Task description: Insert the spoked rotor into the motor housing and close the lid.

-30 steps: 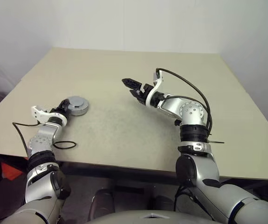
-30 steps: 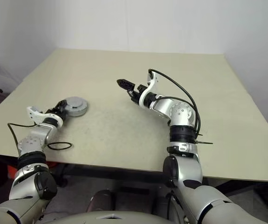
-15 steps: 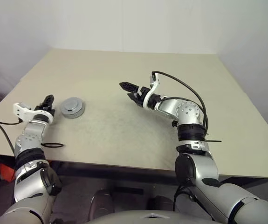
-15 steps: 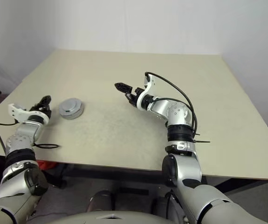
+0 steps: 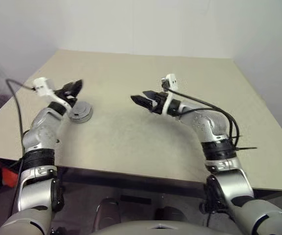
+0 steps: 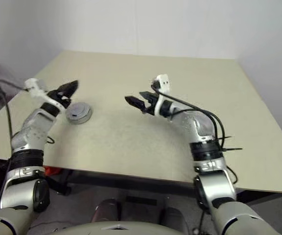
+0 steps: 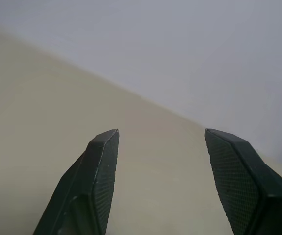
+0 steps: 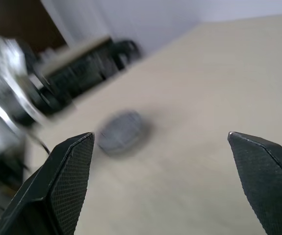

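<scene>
The left gripper [image 5: 75, 87] has let go of the closed motor housing [image 5: 81, 111] and risen above it (jaws apart), left of centre frame.

Even, soft light covers the beige table [image 5: 145, 132] and the pale wall, with no glare and only faint, diffuse shadows. In the head views the left gripper [image 5: 73, 88] and its arm are smeared by motion blur, while the right gripper [image 5: 141, 100] is sharper. The right wrist view is heavily blurred: the grey motor housing [image 8: 122, 131] and the dark clutter beyond the table's edge are streaked.
</scene>
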Controlling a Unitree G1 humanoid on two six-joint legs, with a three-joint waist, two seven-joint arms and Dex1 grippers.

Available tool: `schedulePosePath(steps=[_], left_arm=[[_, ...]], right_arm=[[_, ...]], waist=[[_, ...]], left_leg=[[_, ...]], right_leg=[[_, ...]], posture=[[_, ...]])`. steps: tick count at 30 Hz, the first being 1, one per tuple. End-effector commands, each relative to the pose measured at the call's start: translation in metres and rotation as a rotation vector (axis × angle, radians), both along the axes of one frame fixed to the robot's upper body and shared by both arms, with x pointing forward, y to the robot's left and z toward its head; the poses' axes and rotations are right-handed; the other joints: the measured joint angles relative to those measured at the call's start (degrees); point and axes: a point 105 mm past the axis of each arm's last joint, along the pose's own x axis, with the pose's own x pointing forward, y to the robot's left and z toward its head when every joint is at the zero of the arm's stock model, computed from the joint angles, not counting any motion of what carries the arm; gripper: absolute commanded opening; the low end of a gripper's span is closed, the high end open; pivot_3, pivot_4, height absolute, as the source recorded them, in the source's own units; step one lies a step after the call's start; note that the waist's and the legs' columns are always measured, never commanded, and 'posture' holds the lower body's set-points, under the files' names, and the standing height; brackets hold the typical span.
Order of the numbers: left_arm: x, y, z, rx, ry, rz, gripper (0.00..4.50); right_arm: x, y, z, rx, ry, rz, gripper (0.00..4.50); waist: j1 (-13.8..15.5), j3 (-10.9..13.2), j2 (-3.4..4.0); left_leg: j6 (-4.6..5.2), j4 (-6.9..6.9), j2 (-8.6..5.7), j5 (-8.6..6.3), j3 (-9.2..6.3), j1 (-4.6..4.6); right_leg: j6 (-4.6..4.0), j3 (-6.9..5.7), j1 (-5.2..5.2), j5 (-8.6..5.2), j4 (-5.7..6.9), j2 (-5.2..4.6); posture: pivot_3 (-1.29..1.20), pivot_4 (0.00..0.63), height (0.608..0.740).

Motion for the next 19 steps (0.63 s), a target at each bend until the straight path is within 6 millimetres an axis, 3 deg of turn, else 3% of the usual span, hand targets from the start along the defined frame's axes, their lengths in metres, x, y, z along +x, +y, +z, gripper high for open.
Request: schedulePosePath(steps=[1, 4, 8, 19], left_arm=[[-0.018, -0.064, -0.006, 0.246, -0.061, -0.275, 2.96], [-0.033, -0.104, -0.034, 0.410, -0.050, -0.441, 2.96], [-0.039, -0.128, -0.051, 0.455, -0.045, -0.529, 2.96], [-0.035, -0.128, -0.052, 0.479, -0.043, -0.547, 2.96]], right_arm=[[-0.011, -0.016, 0.002, -0.158, -0.172, 0.064, 4.50], [-0.011, -0.035, -0.014, -0.275, -0.194, 0.037, 4.50], [-0.012, -0.054, -0.026, -0.345, -0.207, -0.007, 4.50], [-0.013, -0.068, -0.027, -0.360, -0.211, -0.081, 4.50]], waist=[[0.13, 0.00, 0.01], [-0.01, 0.00, 0.02], [-0.78, 0.01, 0.03], [-1.21, 0.00, 0.09]], left_leg=[[0.00, 0.01, 0.00, 0.00, 0.01, 0.02], [0.01, 0.03, 0.00, 0.00, 0.03, 0.05], [0.00, 0.06, 0.04, 0.01, 0.04, 0.06], [0.03, 0.20, 0.03, 0.01, 0.07, 0.13]], right_leg=[[-0.01, 0.01, 0.01, 0.00, 0.02, 0.00], [-0.02, 0.04, 0.01, -0.01, 0.05, 0.01], [-0.27, 0.05, -0.03, -0.09, 0.10, 0.04], [-0.48, 0.07, 0.02, -0.01, 0.11, 0.02]], posture=[[0.00, 0.000, 0.740], [0.00, 0.000, 0.740], [0.00, 0.000, 0.740], [0.00, 0.000, 0.740]])
